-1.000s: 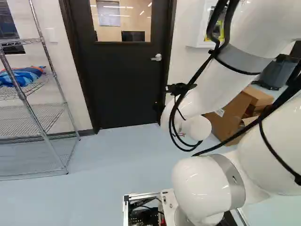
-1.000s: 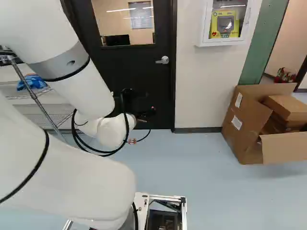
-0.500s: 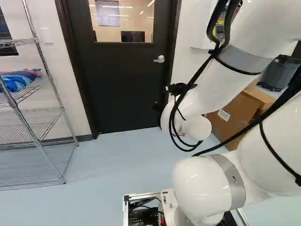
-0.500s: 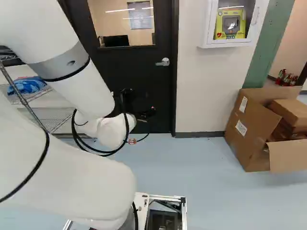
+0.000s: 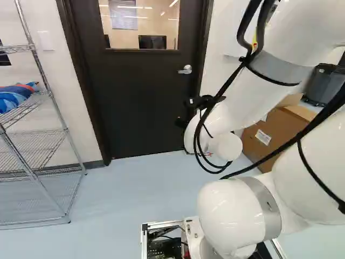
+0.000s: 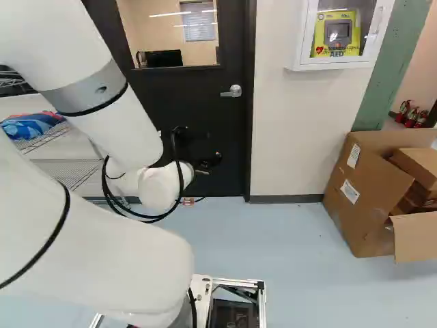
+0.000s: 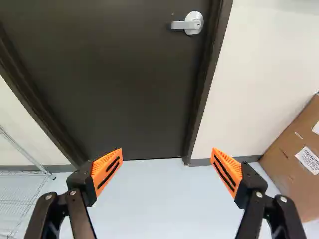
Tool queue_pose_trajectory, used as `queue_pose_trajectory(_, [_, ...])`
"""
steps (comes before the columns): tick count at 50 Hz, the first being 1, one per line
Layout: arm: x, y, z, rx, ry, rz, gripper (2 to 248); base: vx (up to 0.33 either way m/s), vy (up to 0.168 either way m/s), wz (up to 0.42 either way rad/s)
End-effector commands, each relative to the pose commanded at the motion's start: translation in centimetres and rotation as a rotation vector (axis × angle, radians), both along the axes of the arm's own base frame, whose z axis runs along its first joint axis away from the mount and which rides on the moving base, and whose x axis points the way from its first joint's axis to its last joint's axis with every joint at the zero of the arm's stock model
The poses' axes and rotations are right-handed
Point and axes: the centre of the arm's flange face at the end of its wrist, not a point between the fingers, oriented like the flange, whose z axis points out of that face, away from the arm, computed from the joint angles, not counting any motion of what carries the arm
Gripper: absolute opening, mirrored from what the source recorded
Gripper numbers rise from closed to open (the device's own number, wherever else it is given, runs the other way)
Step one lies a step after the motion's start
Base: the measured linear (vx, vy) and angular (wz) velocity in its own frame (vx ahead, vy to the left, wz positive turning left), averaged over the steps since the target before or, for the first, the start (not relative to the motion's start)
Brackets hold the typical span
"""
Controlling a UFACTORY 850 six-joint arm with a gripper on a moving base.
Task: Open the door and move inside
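Where the pale blue floor (image 5: 135, 199) meets the white wall (image 6: 290, 137), the black door (image 5: 140, 102) stands shut, upright; the gripper (image 6: 206, 164) has fingers spread wide.
The door handle (image 5: 186, 69) lies level, pointing away from the nearer frame (image 5: 201, 54).

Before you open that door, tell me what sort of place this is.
Likely a workroom in an office or lab building: a wire rack beside the closed door, a dark screen showing through its window, a wall cabinet with a yellow device inside.

Right of the door (image 6: 198, 102), I read "AED" on the yellow case (image 6: 336, 34); labels (image 6: 349, 191) on the carton (image 6: 369, 219) are too small.
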Motion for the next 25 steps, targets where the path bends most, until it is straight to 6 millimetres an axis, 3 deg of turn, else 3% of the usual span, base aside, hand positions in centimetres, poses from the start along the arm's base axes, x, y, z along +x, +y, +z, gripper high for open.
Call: queue_pose_trajectory(25, [0.00, 0.00, 0.00, 0.000, 0.000, 0.000, 247, 0.156, 0.025, -0.002])
